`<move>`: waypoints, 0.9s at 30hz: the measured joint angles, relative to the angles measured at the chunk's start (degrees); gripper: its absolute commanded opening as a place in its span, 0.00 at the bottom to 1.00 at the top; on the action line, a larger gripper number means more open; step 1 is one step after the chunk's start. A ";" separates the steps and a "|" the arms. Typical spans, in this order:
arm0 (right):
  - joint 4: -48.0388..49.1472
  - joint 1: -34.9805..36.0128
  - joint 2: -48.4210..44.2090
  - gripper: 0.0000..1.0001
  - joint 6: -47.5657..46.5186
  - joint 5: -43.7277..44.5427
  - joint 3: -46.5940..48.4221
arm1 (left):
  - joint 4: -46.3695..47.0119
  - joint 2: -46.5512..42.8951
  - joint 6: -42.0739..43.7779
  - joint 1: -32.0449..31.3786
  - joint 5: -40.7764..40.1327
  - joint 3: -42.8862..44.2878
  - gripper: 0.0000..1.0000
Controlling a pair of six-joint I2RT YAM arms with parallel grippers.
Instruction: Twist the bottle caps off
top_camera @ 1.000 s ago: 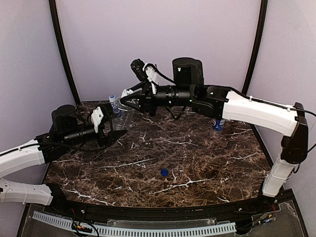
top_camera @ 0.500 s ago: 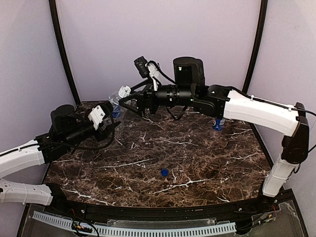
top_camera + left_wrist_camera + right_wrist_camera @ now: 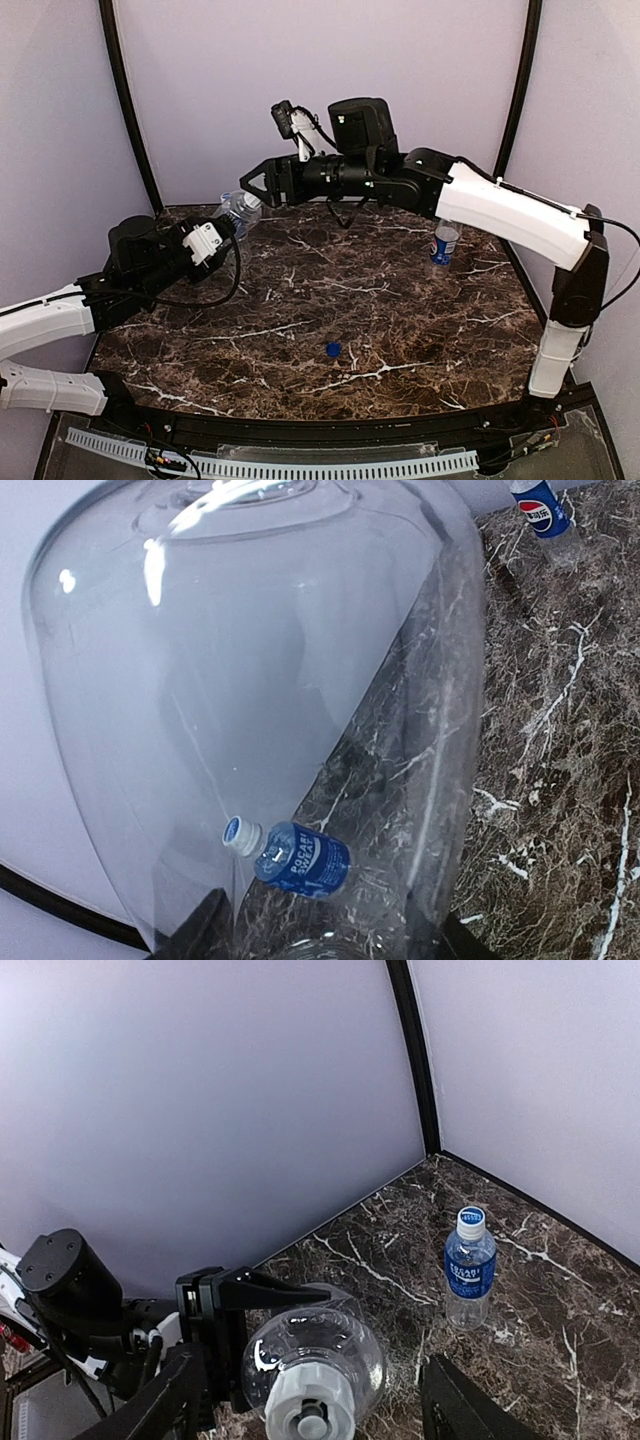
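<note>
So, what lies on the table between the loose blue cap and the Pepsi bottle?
Nothing: the top view shows bare table between blue cap and Pepsi bottle.

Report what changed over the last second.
The left pincer moved sideways and closed on the unlabelled bottle. The right pincer opened, letting go of the bottle's white cap, and its arm moved sideways. The loose blue cap and the Pepsi bottle stayed put.

Lab robot booth w/ plain lilac walls (image 3: 300, 60), marble tabletop (image 3: 400, 320)
</note>
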 measured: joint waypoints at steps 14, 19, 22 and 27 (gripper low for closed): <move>-6.14 0.07 3.41 0.00 -0.83 -2.91 1.25 | -0.61 0.13 0.07 0.00 0.28 -0.24 0.41; -6.45 -0.37 3.30 0.00 -4.20 -5.77 1.05 | -1.86 -0.17 -1.14 0.22 2.80 -0.20 0.37; -6.86 -1.18 2.21 0.00 -11.67 -10.62 -0.79 | -5.70 -0.94 -3.37 0.66 7.96 0.48 0.37; -12.72 -1.51 -2.34 0.00 -32.85 -19.96 -5.64 | -18.21 -1.33 -8.04 0.85 25.81 3.56 0.36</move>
